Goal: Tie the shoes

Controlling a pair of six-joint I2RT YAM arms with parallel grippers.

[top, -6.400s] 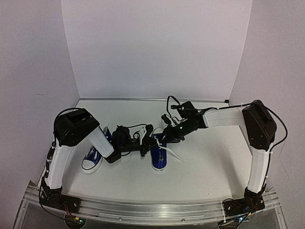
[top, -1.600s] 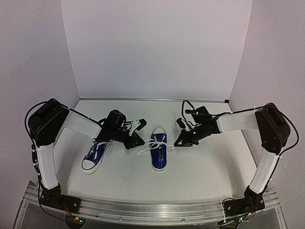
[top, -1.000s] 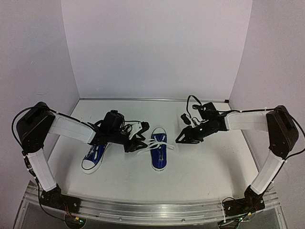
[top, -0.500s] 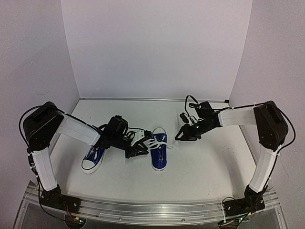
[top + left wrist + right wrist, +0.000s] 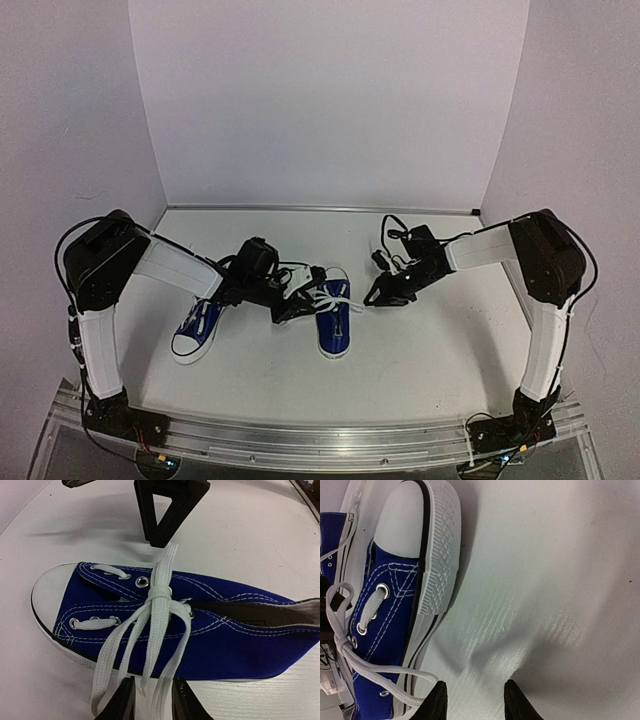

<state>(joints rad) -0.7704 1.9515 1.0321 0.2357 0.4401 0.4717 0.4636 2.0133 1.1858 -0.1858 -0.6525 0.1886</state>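
Left claw [image 5: 153,684]: fingers a little apart at the near side of the shoe, with loose lace strands lying between them. Nothing shows them clamped.
Right claw [image 5: 472,692]: spread and holding nothing, with bare white table [image 5: 430,350] between the fingers. It sits low, just beside the shoe's far side, and one lace loop runs close to one finger.
Shoe in hand: blue canvas low-top sneaker [image 5: 215,630] with a white rubber toe cap, lying flat on the table between the two claws, toe toward the arm bases.
Laces: white flat laces [image 5: 160,592] gathered into one tight wrap over the middle eyelets. Several strands trail off toward the left claw and one short loop points toward the right.
Other shoe: second blue sneaker [image 5: 197,325] lies well to the left, under the left arm. Its laces are too small to read.
Step in hand: likely the bow is formed and the claws are going in to pull it tighter.
Next move: each claw needs to close on one loop only — the left must pick one out of the bunch, and the right must reach its short loop without nudging the shoe.
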